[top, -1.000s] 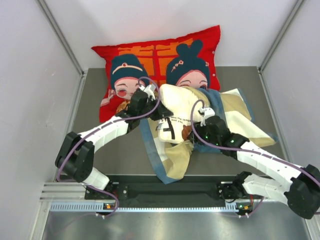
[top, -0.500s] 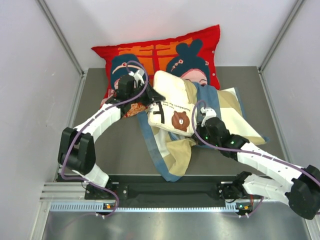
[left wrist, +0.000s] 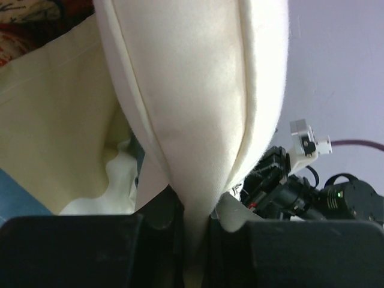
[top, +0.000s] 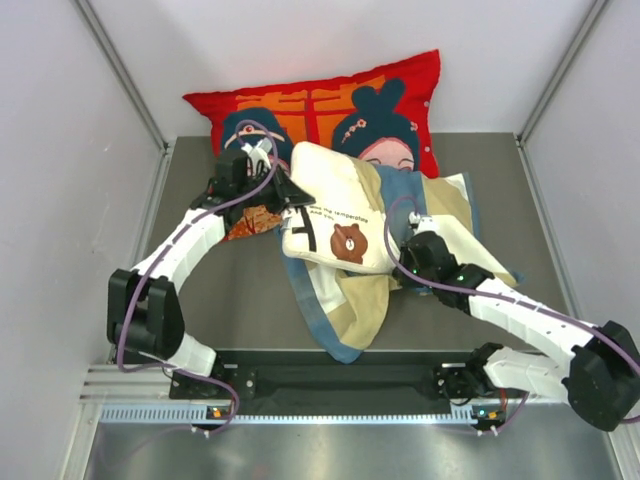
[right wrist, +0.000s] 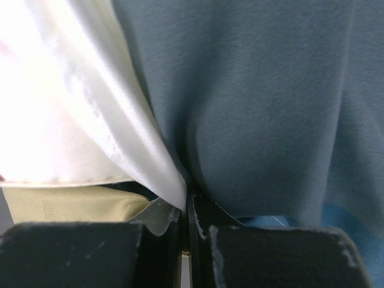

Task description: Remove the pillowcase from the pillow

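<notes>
Clamping a corner of the pillow [left wrist: 192,90], the left gripper [left wrist: 195,211] is pressing its jaws on it. The right gripper [right wrist: 188,207] is pinching blue pillowcase [right wrist: 258,102] cloth; between both grippers the pillow is lying mostly uncovered.

red cushion [top: 310,100] at back, pillow [top: 335,200] mid-table, open table [top: 250,295] left

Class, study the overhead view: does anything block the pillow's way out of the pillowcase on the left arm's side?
Yes: the red cushion lies just beyond the pillow on its far side, near where the left gripper pinches its corner. The right gripper clamps the pillowcase. Nothing else visible blocks the way.
</notes>
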`<state>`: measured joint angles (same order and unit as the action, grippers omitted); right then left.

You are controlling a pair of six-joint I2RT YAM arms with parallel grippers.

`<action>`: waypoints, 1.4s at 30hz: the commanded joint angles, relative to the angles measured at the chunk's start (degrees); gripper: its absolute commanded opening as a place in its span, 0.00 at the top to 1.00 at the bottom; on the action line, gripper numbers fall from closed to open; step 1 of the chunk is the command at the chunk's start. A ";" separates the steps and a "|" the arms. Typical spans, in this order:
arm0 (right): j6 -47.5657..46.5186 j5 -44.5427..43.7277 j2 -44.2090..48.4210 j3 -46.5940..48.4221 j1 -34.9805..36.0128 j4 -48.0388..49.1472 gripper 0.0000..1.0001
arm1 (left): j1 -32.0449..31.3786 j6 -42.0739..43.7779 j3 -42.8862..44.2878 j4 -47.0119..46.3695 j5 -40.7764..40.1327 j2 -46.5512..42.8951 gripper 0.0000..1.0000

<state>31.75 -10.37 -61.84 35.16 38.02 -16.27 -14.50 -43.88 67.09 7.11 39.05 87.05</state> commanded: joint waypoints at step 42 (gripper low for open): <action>-22.17 13.89 -25.42 30.75 -9.72 15.83 0.00 | -28.03 10.12 -25.43 -0.44 -21.65 -19.81 1.00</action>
<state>10.55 1.91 -83.94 62.78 28.88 -5.76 -41.19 -35.90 42.13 6.87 14.48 68.77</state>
